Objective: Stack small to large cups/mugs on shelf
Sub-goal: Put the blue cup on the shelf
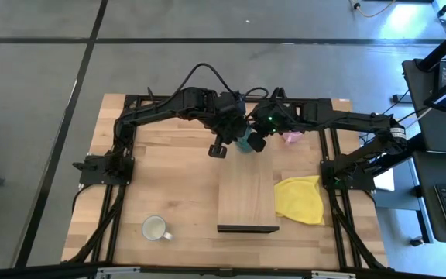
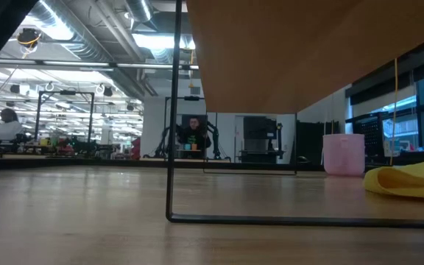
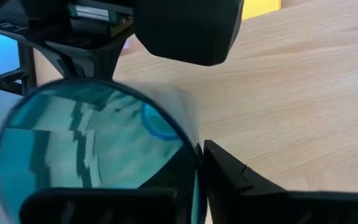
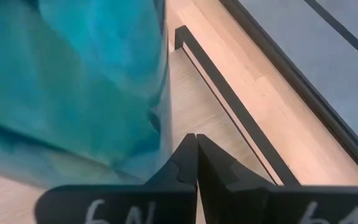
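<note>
The teal tumbler is at the table's far middle, between my two grippers. My left gripper comes down on it from the left; the left wrist view looks into its open mouth. My right gripper is shut and empty, close beside the tumbler's wall; I cannot tell whether it touches. The pink mug stands on the table just right of them. The white mug stands at the near left. The shelf runs from the near middle to the far middle, with the tumbler over its far end. My left gripper has the tumbler by its rim: one finger is outside the wall, and a dark shape seen through the wall looks like the other finger inside. The fingers slant down from above. The tumbler's base is clear of the table.
A yellow cloth lies on the table right of the shelf and shows in the low view, as does the pink mug. The shelf's underside and thin wire leg are close to the low camera. A black frame rims the table.
</note>
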Tool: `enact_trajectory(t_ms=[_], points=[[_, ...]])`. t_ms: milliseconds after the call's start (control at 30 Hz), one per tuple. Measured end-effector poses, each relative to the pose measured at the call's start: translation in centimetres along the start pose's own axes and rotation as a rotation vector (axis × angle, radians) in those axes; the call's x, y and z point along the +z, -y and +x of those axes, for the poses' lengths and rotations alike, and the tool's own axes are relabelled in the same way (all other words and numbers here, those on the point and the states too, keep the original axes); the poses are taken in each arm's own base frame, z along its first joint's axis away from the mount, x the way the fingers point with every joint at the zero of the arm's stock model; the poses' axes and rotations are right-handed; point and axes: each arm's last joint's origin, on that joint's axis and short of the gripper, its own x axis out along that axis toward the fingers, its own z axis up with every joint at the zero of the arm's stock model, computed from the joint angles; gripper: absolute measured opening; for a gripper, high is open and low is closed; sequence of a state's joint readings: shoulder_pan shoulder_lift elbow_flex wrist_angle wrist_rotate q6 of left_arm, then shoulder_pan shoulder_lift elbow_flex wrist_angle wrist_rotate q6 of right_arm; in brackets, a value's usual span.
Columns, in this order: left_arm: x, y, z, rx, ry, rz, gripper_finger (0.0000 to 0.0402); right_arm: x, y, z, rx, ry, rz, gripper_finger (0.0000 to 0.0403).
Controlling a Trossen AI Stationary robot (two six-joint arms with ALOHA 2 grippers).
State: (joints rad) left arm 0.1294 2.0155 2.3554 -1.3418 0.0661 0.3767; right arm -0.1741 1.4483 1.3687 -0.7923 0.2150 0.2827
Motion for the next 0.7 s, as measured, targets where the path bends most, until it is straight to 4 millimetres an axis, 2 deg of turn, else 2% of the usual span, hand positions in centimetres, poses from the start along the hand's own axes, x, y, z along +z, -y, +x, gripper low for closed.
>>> enact_trajectory(t_ms=[267, 700], points=[[0.2, 0.3, 0.0, 0.059, -0.017, 0.013, 0.0044, -0.1, 0.0, 0.0, 0.005, -0.008, -0.001, 0.0001], [1.3, 1.9, 0.1, 0.070, 0.035, 0.062, 0.0046, -0.6, 0.1, 0.0, -0.009, -0.060, -0.009, 0.0002]])
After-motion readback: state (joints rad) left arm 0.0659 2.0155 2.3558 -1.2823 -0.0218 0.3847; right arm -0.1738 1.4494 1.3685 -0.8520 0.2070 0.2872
